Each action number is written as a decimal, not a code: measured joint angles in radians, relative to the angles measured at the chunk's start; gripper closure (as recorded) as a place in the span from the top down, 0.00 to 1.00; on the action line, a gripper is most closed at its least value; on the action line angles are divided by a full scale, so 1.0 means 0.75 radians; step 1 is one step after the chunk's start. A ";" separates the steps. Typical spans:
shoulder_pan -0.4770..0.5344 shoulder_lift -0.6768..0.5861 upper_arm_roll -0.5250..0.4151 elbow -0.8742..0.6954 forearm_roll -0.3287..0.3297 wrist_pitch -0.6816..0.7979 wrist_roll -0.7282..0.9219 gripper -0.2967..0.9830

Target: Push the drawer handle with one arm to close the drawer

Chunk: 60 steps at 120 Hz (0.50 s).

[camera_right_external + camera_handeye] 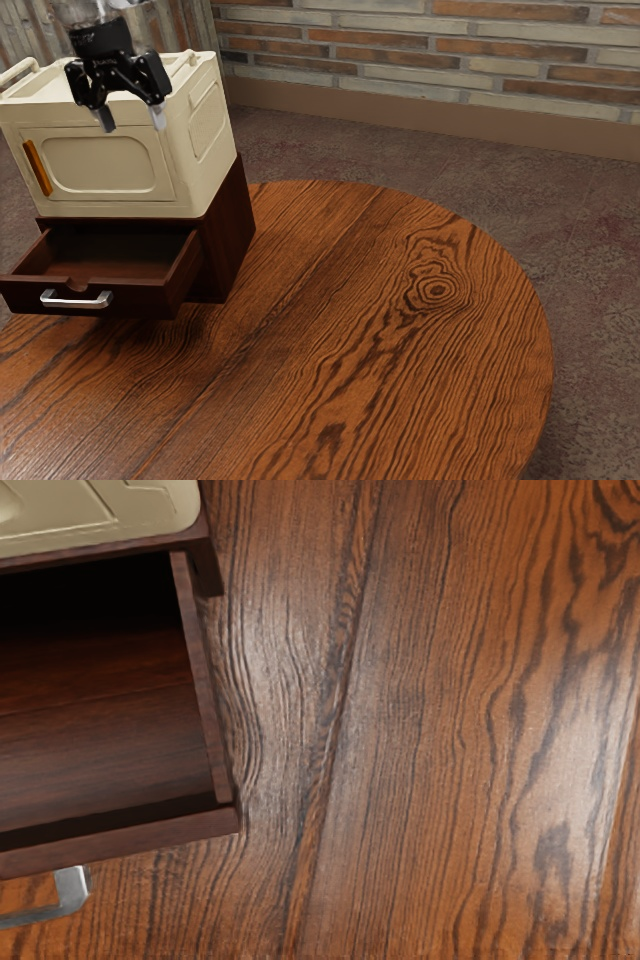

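In the exterior view my gripper (132, 118) stands open, its fingertips pointing down and apart with nothing between them. It shows against the upper part of the cream box, higher than the drawer. The dark brown drawer (90, 299) is pulled out of its cabinet (232, 232), and its inside looks bare. A silver handle (76, 299) is fixed to the drawer's front. The wrist view has the open drawer (120, 842) from above, with part of the silver handle (70, 892) beyond its front panel.
A cream box (110, 165) with an orange handle (38, 168) rests on the cabinet. The round wood-grain table (350, 300) extends toward the exterior view's right, with a curved edge. Behind it are a carpeted floor (330, 150) and a brick wall (420, 50).
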 joint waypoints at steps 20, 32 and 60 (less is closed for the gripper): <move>-0.046 -0.053 0.025 -0.202 0.027 0.025 0.004 0.77; 0.128 -0.393 -0.050 -0.678 0.067 0.103 0.003 0.74; 0.412 -0.991 -0.098 -1.468 0.187 0.355 0.002 0.47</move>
